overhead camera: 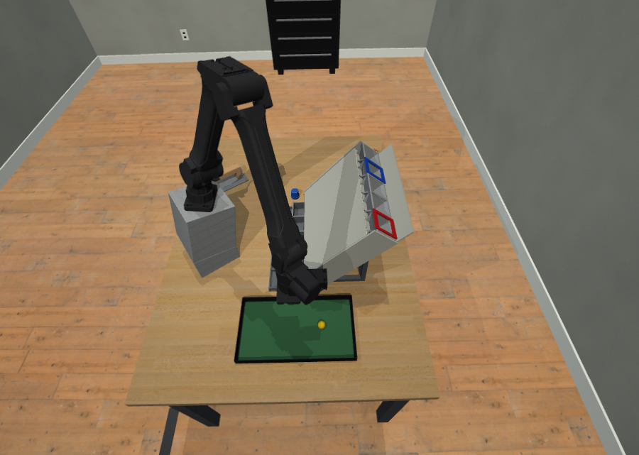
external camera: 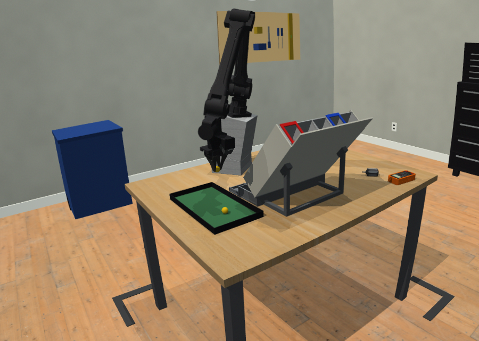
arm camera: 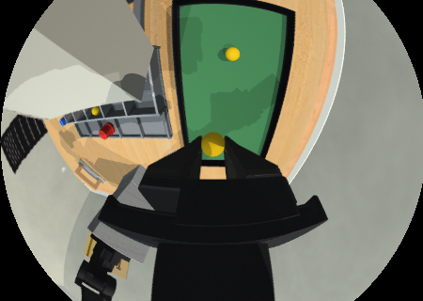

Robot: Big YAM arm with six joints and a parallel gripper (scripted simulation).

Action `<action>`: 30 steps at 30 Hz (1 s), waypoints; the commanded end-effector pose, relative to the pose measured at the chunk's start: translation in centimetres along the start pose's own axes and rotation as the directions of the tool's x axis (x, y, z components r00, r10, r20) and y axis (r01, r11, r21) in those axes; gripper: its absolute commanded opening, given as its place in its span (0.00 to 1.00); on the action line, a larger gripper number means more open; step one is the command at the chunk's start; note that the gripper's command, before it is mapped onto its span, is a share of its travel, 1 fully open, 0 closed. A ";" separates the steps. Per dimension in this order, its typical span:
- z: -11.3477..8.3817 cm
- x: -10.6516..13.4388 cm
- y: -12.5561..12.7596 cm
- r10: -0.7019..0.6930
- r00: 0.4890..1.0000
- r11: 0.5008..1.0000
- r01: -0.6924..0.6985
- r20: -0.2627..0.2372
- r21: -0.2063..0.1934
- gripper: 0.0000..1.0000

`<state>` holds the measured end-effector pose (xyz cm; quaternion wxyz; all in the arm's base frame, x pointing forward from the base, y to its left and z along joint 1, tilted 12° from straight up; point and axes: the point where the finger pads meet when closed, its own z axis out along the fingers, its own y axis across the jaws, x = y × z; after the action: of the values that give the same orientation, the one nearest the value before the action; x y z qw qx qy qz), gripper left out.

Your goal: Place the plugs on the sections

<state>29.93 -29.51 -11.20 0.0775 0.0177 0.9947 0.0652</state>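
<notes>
My gripper (external camera: 217, 168) (arm camera: 212, 140) is shut on a yellow marble (arm camera: 212, 143) and holds it above the back-left part of the green tray (overhead camera: 294, 360) (external camera: 216, 229) (arm camera: 177, 69). In the top view the wrist hides the fingers. A second yellow marble (overhead camera: 321, 324) (external camera: 224, 210) (arm camera: 233, 54) lies in the tray. The slanted grey cover (overhead camera: 335, 207) (external camera: 310, 151) carries a red-banded funnel (overhead camera: 376, 221) (external camera: 285, 133) and a blue-banded funnel (overhead camera: 367, 166) (external camera: 332, 115) on top. The row of sections (overhead camera: 298, 212) (external camera: 241, 190) (arm camera: 134, 125) lies at its foot, with another marble (arm camera: 95, 111) in one. The red plug (arm camera: 106, 131) stands at the sections, the blue plug (overhead camera: 295, 193) (arm camera: 63, 119) at their far end.
The arm stands on a grey pedestal (overhead camera: 206, 233) at the table's left back. An orange meter (external camera: 401, 176) and a small dark tool (external camera: 371, 171) lie behind the cover's stand. A blue cabinet (external camera: 90, 163) and a black drawer unit (overhead camera: 304, 21) stand on the floor.
</notes>
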 end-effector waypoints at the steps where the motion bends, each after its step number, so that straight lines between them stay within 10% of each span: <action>1: -1.7 -1.4 0.0 0.001 1.000 1.000 -0.001 0.022 0.023 0.00; 17: -5.6 -3.6 5.7 -0.002 0.999 0.999 0.001 0.032 0.033 0.00; 30: -10.7 -5.1 15.6 0.002 1.000 1.000 -0.003 0.019 0.021 0.00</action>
<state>33.12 -17.24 -0.30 0.0838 -0.0013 0.9948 0.0582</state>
